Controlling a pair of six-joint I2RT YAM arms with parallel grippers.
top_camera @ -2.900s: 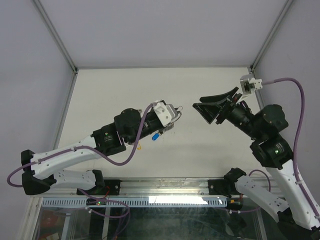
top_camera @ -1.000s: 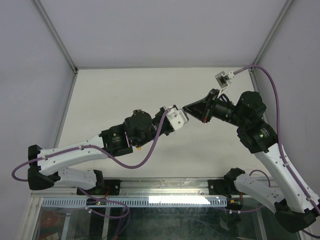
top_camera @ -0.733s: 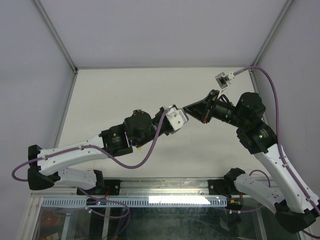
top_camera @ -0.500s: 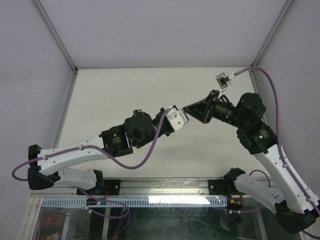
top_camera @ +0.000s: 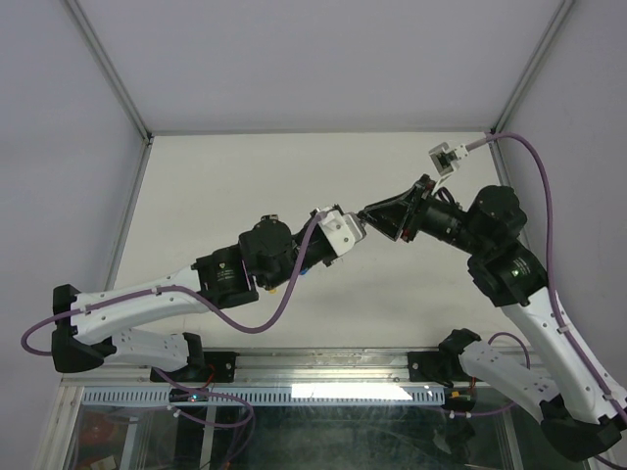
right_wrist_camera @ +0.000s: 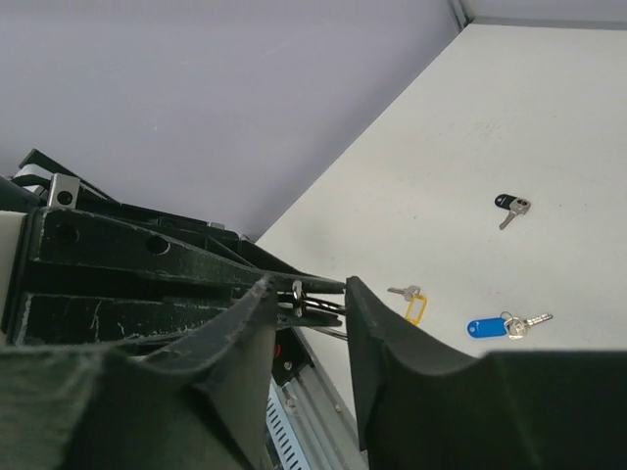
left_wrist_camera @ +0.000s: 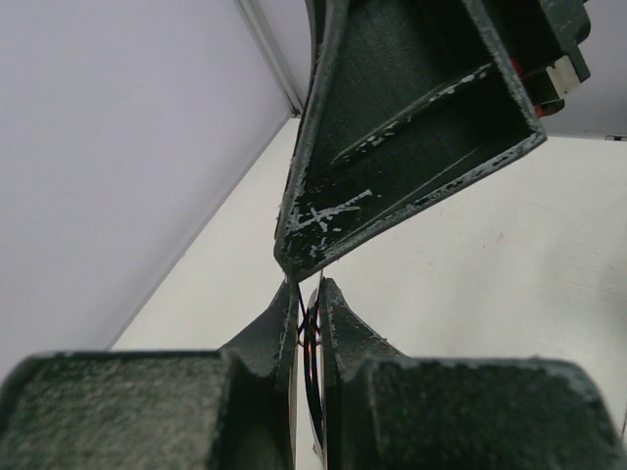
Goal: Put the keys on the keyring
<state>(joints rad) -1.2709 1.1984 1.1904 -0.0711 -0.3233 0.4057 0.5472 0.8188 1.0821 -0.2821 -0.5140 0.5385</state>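
Table (top_camera: 245,176) first: pale, with the left arm (top_camera: 147,299) and right arm (top_camera: 534,313) raised over its middle, tips meeting. The left pincer (left_wrist_camera: 309,291) is pressed shut on the keyring (right_wrist_camera: 318,305), a thin wire loop that pokes toward the right pincer (right_wrist_camera: 307,286). That pincer's fingers stand partly apart around the loop's free end and seem to grip nothing. Both keys lie flat on the table, well below the ring. The blue-tagged key (right_wrist_camera: 490,328) has its long axis across the right wrist view, blade rightward, and the yellow-tagged key (right_wrist_camera: 413,305) lies just beside it. A black-headed key (right_wrist_camera: 509,204) lies farther off. Likely the free right pincer must descend to them.
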